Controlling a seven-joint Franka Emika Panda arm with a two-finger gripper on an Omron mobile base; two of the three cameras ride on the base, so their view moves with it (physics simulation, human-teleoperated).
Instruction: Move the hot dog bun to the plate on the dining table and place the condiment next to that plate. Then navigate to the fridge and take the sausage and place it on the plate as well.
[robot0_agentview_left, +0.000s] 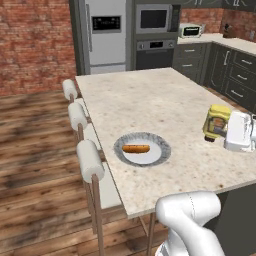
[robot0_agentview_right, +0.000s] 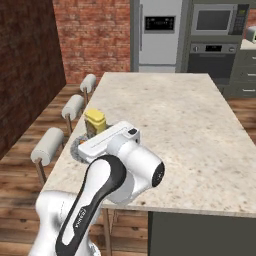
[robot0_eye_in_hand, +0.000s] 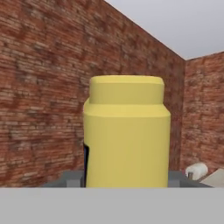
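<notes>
Yellow bottle: the condiment (robot0_agentview_left: 216, 122) is up off the dining table (robot0_agentview_left: 165, 100), held at the arm's end, tilted in the left base view; its dark label faces the plate side.
Gripper: the gripper (robot0_agentview_left: 223, 131) is clamped on the condiment, a finger on either side of it; the hand view has the yellow body (robot0_eye_in_hand: 127, 131) rising between the two dark tips, brick wall behind.
Bottle from the right: in the right base view the condiment's yellow top (robot0_agentview_right: 95, 120) pokes up behind the white hand, over the near left part of the table top (robot0_agentview_right: 190, 125).
Plate: the plate (robot0_agentview_left: 159, 141) with the grey ribbed rim sits on the table near the stool side, well apart from the bottle; a sliver of its rim (robot0_agentview_right: 76, 146) peeks out beside the arm in the right base view.
Bun: the hot dog bun (robot0_agentview_left: 136, 148) lies on the plate's white centre, lengthwise across it.
Stools: three white-cushioned stools (robot0_agentview_left: 90, 160) line the table's left edge.
Fridge: the fridge (robot0_agentview_left: 106, 35) stands shut at the far end of the room, black panel on its door, oven and microwave (robot0_agentview_left: 154, 19) to its right.
</notes>
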